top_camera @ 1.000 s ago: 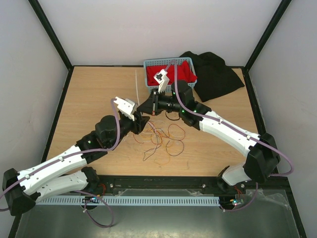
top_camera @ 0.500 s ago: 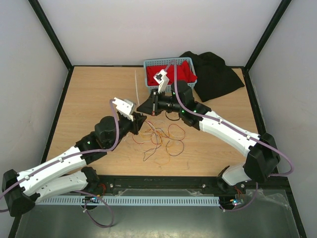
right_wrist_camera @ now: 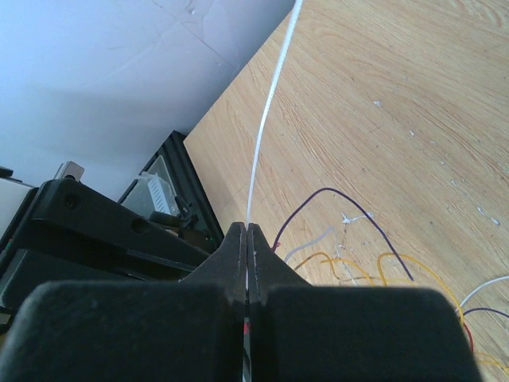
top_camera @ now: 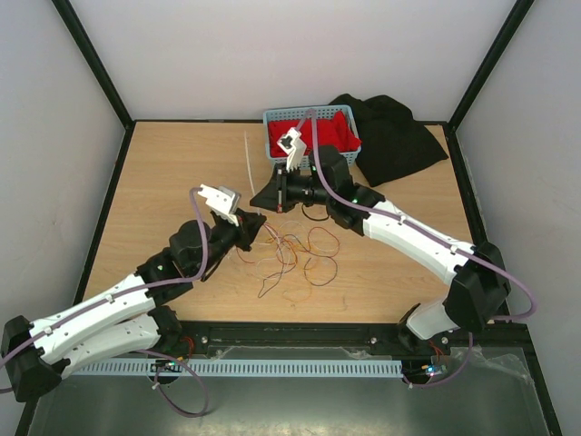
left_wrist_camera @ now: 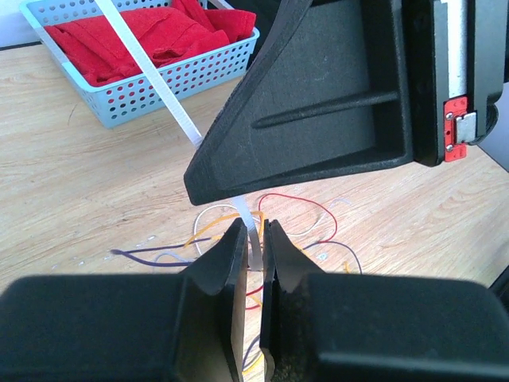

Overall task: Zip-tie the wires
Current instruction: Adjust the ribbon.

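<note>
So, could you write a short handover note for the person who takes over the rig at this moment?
Left gripper: closing on the zip tie, near one end.
Right gripper: shut on the same strip, just next to it.
Wires: partly lifted, up to the left gripper's fingertips, the rest on the table.
Done: tie gripped by the right arm only.
Left: loop it around the wires, thread, pull tight.

Robot lab cell: white walls (top_camera: pixel 290 54), blk frame posts (top_camera: pixel 91 56), wood bench top (top_camera: pixel 163 182)
</note>
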